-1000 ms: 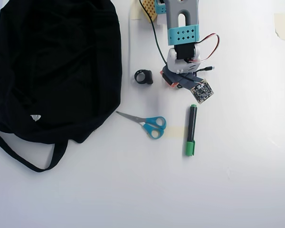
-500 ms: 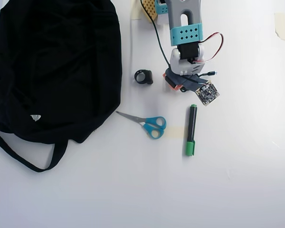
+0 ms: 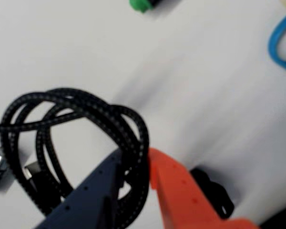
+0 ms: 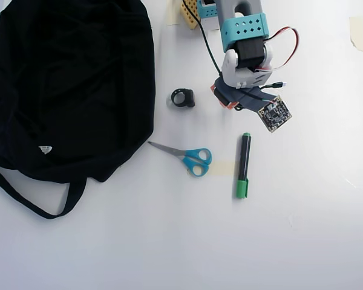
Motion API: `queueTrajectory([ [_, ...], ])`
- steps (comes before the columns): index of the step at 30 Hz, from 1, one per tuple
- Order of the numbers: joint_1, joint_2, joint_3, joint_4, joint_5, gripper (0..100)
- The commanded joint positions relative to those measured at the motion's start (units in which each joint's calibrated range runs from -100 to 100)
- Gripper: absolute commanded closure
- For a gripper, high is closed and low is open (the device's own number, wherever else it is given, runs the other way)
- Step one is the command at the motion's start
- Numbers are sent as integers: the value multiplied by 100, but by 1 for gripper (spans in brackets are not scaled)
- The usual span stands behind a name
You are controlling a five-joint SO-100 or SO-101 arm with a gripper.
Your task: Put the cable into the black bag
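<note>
Wrist view showed the jaws pinching the cable [image 3: 93,124] at one side of its coil (so the loops dangled clear of the tabletop [image 4: 302,229]), well apart from the bag [image 4: 72,84] at overhead left.

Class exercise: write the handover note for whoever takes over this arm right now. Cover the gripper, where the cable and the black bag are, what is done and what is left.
Gripper: fingers shut on the cable, coil pinched between them, as the wrist view shows.
Black bag: lying at the left of the overhead view, well apart from the arm.
Done: cable grasped.
Left: carry it across to the bag, past the small black ring, and release it inside.
</note>
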Motion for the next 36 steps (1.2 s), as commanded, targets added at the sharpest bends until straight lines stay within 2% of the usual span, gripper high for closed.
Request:
queueTrajectory([
  [1, 20, -635, -331, 124, -198, 98],
  [7, 237, -1216, -331, 124, -785, 98],
  [14, 603, -1241, -358, 124, -848, 98],
  [19, 887, -1241, -484, 124, -1194, 98],
  [28, 1680, -1241, -745, 124, -1215, 98],
  [36, 2533, -1166, -745, -92, -1792, 98],
])
